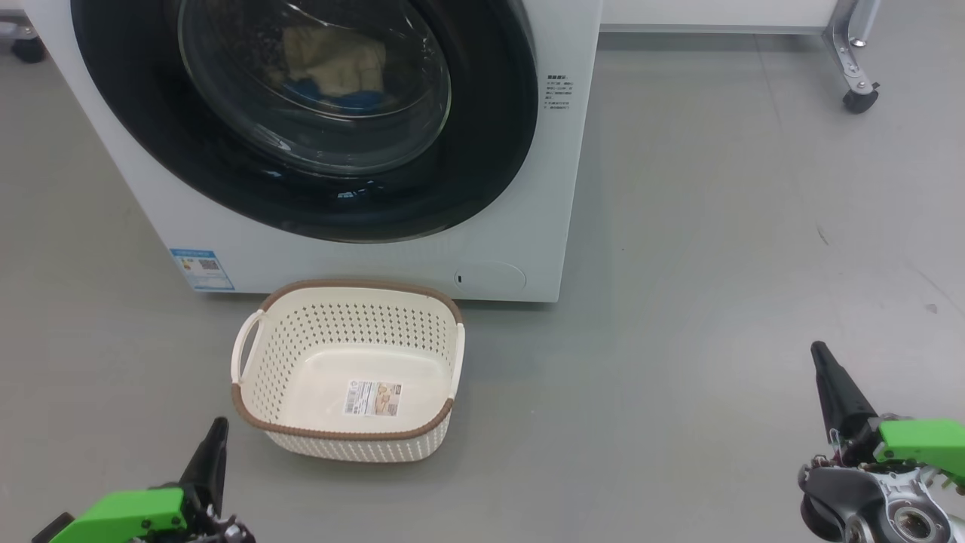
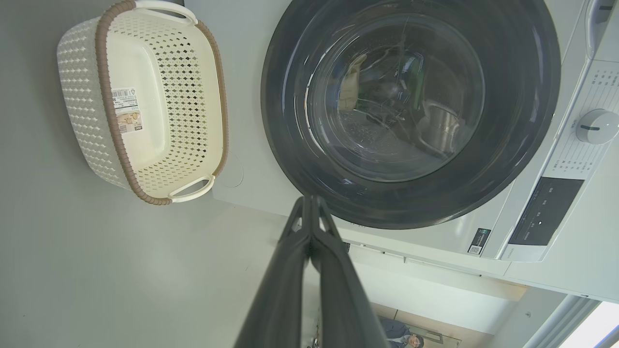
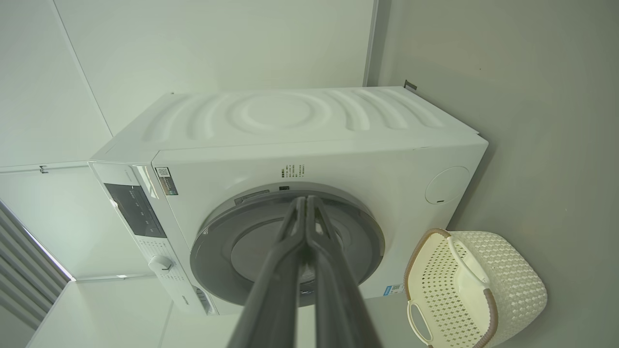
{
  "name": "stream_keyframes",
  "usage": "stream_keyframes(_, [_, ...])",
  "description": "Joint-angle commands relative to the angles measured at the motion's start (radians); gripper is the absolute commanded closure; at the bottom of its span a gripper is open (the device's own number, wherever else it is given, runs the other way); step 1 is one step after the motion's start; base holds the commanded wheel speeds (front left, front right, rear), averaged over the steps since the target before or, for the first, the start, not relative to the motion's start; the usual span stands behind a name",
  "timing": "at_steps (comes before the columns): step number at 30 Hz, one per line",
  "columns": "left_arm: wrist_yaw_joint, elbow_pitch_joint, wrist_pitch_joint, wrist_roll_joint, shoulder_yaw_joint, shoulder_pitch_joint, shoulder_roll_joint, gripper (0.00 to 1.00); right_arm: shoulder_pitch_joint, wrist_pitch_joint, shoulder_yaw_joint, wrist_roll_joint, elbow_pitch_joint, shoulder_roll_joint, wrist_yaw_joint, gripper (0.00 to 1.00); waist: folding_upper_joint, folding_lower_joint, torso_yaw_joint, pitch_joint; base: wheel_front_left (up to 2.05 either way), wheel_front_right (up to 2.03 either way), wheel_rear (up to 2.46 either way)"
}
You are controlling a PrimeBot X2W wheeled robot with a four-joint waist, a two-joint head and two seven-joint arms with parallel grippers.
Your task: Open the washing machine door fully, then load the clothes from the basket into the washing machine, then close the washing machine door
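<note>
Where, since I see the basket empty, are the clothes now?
In the head view the clothes sit inside the washing machine, behind the glass of its shut door, above the basket on the floor.

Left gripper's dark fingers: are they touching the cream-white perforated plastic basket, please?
Apart. The left wrist view shows grey floor between the fingers and the basket.

The top edge of the head view cuts off the washing machine door (image 1: 494, 136). Behind its glass the clothes (image 1: 335, 64) look dim, perhaps crumpled. The print on the sticker (image 1: 373, 397) in the basket (image 1: 354, 285) is too small to read.
</note>
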Motion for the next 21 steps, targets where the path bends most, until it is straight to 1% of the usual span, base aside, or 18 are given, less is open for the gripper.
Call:
stream_keyframes(1, [-0.007,-0.027,0.005,0.010,0.038,-0.051,0.008,1.00,-0.056,0.007,0.016,-0.006,-0.031,-0.008,-0.003,1.00,0.0000,0.0000,0.000,0.000,0.00,0.00,0.00])
stream_keyframes(21, [-0.007,-0.027,0.006,0.010,0.039,-0.051,0.007,1.00,-0.056,0.009,0.014,-0.007,-0.031,-0.007,-0.003,1.00,0.0000,0.0000,0.000,0.000,0.00,0.00,0.00])
